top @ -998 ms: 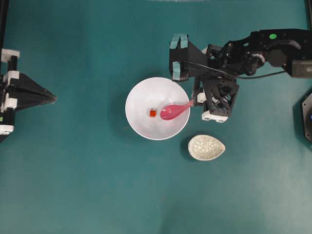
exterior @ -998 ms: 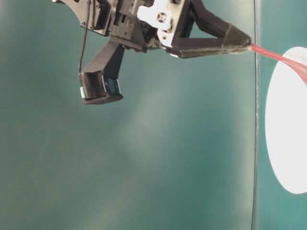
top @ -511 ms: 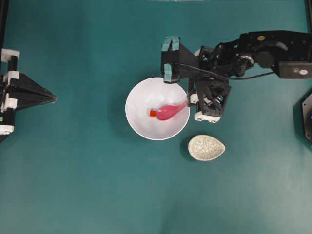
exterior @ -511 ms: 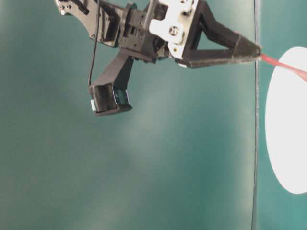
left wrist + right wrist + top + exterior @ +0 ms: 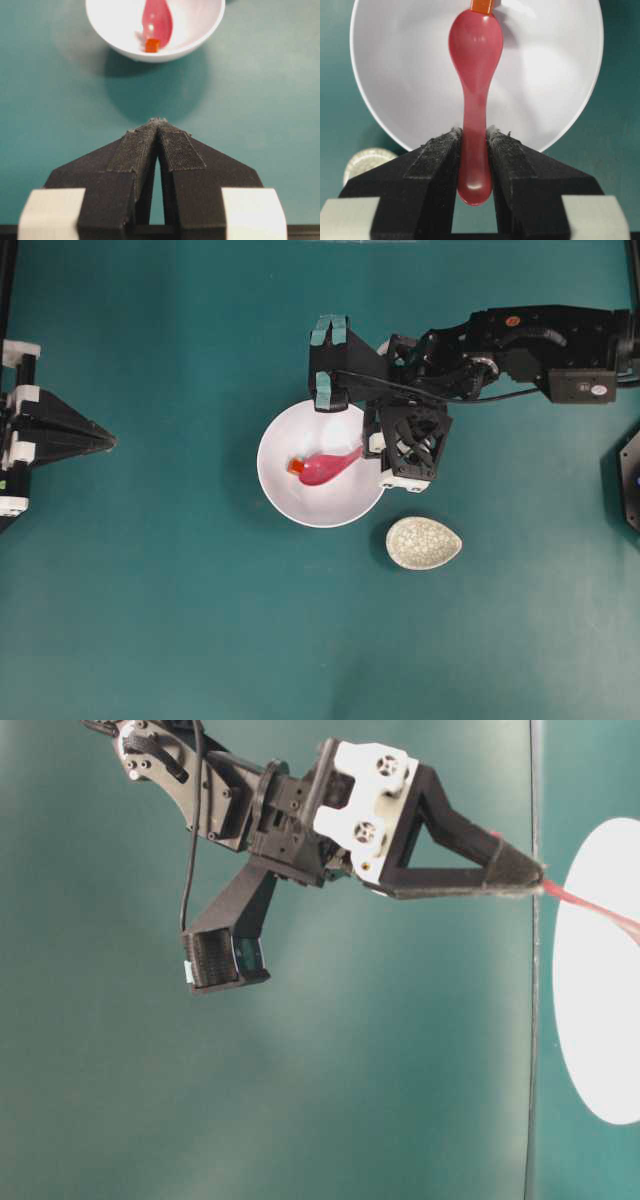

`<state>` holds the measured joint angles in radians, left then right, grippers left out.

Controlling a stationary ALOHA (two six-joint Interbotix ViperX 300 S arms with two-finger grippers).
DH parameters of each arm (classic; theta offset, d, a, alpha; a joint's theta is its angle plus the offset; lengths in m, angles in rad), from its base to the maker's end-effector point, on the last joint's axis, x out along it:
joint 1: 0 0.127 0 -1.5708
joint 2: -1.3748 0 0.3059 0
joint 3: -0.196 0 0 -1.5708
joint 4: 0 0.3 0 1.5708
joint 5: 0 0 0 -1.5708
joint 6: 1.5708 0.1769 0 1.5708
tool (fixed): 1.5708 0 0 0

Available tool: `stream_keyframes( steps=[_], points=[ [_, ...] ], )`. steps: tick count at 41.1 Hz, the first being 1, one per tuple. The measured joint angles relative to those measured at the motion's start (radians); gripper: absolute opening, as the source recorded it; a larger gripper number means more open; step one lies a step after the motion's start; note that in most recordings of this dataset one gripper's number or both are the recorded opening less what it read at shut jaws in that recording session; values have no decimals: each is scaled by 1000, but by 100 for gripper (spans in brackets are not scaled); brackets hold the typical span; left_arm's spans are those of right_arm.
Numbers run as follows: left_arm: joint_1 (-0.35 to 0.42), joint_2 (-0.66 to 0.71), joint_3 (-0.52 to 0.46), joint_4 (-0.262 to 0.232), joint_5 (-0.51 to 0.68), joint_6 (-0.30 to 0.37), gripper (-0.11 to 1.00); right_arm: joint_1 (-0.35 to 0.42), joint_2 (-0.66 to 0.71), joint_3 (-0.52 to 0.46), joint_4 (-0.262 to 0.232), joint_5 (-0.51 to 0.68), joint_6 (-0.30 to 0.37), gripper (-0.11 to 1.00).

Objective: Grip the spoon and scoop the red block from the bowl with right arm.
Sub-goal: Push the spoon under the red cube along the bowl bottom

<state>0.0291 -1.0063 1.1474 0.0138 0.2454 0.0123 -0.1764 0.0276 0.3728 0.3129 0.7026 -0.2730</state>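
Observation:
The white bowl [image 5: 322, 506] sits mid-table. My right gripper [image 5: 368, 448] is at the bowl's right rim, shut on the handle of the pink-red spoon [image 5: 322, 469]. The spoon's scoop lies inside the bowl, pointing left. The tiny red block [image 5: 296, 466] touches the scoop's tip; it lies in front of the tip, not in the scoop. In the right wrist view the spoon [image 5: 475, 45] runs straight out from my right gripper [image 5: 474, 134], with the block [image 5: 482, 6] at its far end. My left gripper [image 5: 158, 122] rests shut and empty at the left edge, facing the bowl [image 5: 200, 37].
A small speckled beige oval dish [image 5: 424, 542] lies on the teal table just below and right of the bowl. My left gripper [image 5: 100, 442] is parked far left.
My right arm has moved left. The spoon slid further into the bowl and its tip pushed the red block left across the bowl floor. The left arm has not moved.

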Motion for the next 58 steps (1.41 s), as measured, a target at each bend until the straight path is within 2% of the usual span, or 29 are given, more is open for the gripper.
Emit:
stream_keyframes(
  steps=[38, 44, 58],
  points=[
    [0, 2, 0, 0, -2, 0, 0, 0, 0, 2, -2, -81, 2, 25],
    [0, 0, -2, 0, 0, 0, 0, 2, -11, 32, -3, -91, 3, 25],
    [-2, 0, 0, 0, 0, 0, 0, 23, -60, 101, -2, -195, 5, 25]
  ],
)
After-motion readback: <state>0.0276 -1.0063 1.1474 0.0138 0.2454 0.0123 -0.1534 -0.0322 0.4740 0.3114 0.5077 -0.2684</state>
